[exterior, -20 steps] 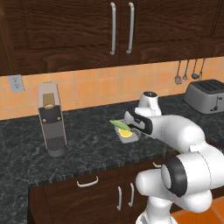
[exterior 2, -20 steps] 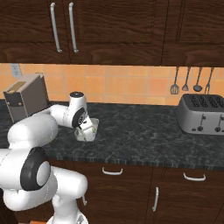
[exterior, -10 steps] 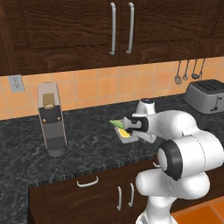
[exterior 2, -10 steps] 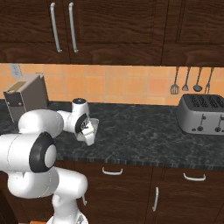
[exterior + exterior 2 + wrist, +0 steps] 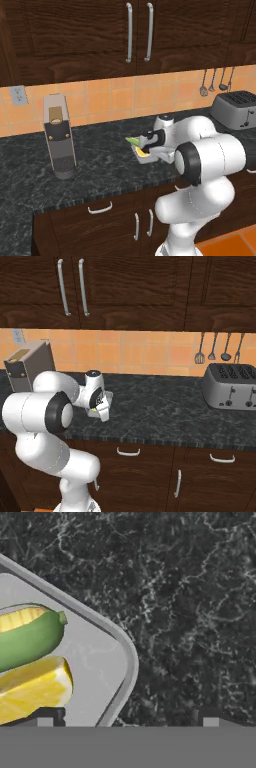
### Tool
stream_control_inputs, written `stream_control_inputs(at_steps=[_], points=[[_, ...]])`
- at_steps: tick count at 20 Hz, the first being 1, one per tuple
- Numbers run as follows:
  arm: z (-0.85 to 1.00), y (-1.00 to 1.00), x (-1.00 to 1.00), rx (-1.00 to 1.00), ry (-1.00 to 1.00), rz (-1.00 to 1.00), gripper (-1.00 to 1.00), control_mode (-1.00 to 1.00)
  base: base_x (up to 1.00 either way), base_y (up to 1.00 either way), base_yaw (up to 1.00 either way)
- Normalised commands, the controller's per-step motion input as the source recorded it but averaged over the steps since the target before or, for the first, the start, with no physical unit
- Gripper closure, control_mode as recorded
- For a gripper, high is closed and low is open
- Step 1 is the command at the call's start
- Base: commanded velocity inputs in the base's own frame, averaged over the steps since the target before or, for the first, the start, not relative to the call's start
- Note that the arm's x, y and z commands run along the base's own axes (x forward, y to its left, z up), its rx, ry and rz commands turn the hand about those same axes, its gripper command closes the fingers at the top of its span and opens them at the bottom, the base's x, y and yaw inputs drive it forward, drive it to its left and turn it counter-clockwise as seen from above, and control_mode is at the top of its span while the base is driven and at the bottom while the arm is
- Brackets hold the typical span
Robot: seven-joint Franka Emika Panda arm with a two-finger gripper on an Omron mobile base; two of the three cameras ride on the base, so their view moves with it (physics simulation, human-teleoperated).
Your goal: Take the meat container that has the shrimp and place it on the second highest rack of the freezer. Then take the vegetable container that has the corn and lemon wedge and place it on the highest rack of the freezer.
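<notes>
**Gripper open over the tray's rim**

We see our gripper point(image 5: 127, 722) spread wide, holding nothing, low over the black counter point(image 5: 200, 612). One fingertip point(image 5: 45, 719) stands inside the grey tray point(image 5: 100, 657), the other outside its rim. The corn point(image 5: 27, 637) and lemon wedge point(image 5: 32, 687) lie just beside the inner fingertip.

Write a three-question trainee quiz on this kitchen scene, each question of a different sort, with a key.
1. True or false: the corn and lemon wedge lie in the same tray.
2. What stands at the counter's right end in the right base view? A) toaster B) kettle C) blender
3. Fill in: the gripper has its jaws ____.

Key: 1 true; 2 A, the toaster; 3 open, one fingertip over the tray, the other over bare counter.
</notes>
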Motion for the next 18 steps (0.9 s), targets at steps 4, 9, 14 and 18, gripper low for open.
stream_control_inputs(at_steps=[4,9,14,18], points=[[-0.19,-0.01,0.23,0.00,0.00,-0.08,-1.00,-1.00,0.00,0.00,0.00],[-0.58,0.00,-0.25,0.00,0.00,-0.07,1.00,-1.00,0.00,0.00,0.00],[-0.19,0.00,-0.04,0.00,0.00,-0.10,1.00,-1.00,0.00,0.00,0.00],[0.23,-0.04,-0.26,0.02,0.00,-0.07,1.00,-1.00,0.00,0.00,0.00]])
